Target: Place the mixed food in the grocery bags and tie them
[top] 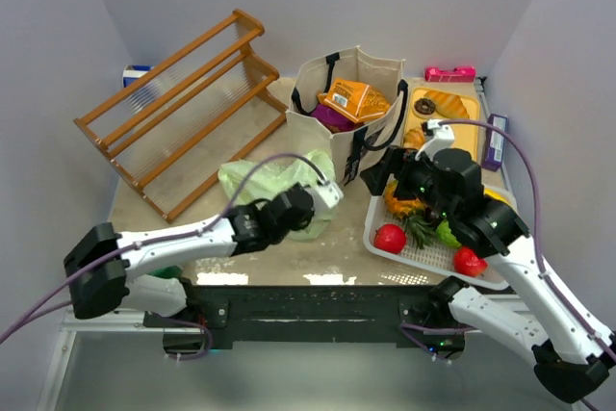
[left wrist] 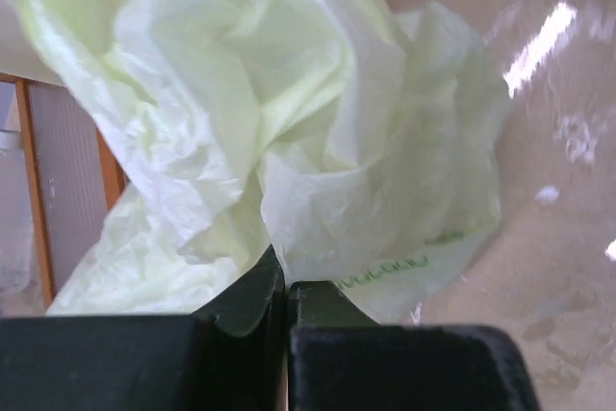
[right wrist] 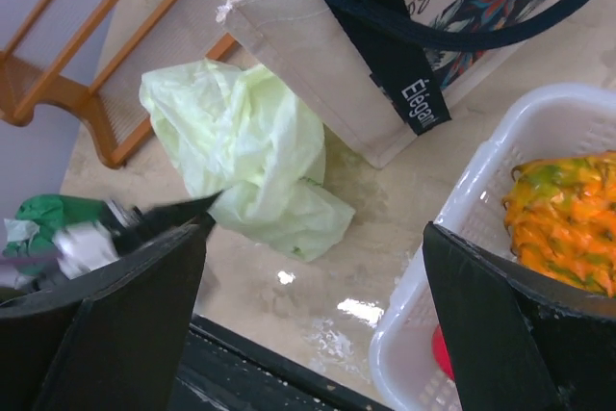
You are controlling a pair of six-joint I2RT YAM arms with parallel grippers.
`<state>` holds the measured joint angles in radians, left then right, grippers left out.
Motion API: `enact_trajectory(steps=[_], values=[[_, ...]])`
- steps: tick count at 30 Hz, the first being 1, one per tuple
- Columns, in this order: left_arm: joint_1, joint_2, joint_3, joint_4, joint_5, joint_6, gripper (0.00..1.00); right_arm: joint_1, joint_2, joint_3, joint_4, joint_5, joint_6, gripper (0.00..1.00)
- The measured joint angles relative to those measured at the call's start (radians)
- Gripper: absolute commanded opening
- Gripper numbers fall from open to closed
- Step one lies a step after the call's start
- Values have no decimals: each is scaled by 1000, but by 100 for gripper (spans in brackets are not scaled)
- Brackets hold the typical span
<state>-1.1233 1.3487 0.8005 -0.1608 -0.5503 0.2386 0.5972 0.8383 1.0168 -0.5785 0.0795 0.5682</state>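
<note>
green bag: crumpled, left of tote;
tote: upright, orange packet inside;
left gripper: at green bag's edge

Two bags on the table, tote partly filled.
Pale green plastic bag lies crumpled and collapsed, just left of the beige canvas tote. Tote upright, mouth open, black straps drooping; orange-yellow packet and purple packet inside.

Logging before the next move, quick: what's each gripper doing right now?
Left gripper: closed, apparently pinching a fold of the pale green plastic bag.
Right gripper: open, holding nothing.
</note>
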Motion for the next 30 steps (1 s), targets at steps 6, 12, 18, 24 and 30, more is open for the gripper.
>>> enact_trajectory(steps=[6, 12, 18, 24, 30], values=[[173, -98, 222, -105, 176, -236, 0, -2, -128, 11, 26, -8, -45, 81], [443, -104, 315, -153, 474, -438, 0, 16, -116, -11, 200, -200, -66, 72], [593, -76, 313, -174, 703, -536, 0, 356, 67, -30, 263, -126, -96, 69], [626, -69, 279, -170, 814, -577, 0, 599, 305, 19, 268, 25, -109, 67], [626, -72, 264, -162, 867, -589, 0, 665, 401, 51, 317, 200, -89, 65]])
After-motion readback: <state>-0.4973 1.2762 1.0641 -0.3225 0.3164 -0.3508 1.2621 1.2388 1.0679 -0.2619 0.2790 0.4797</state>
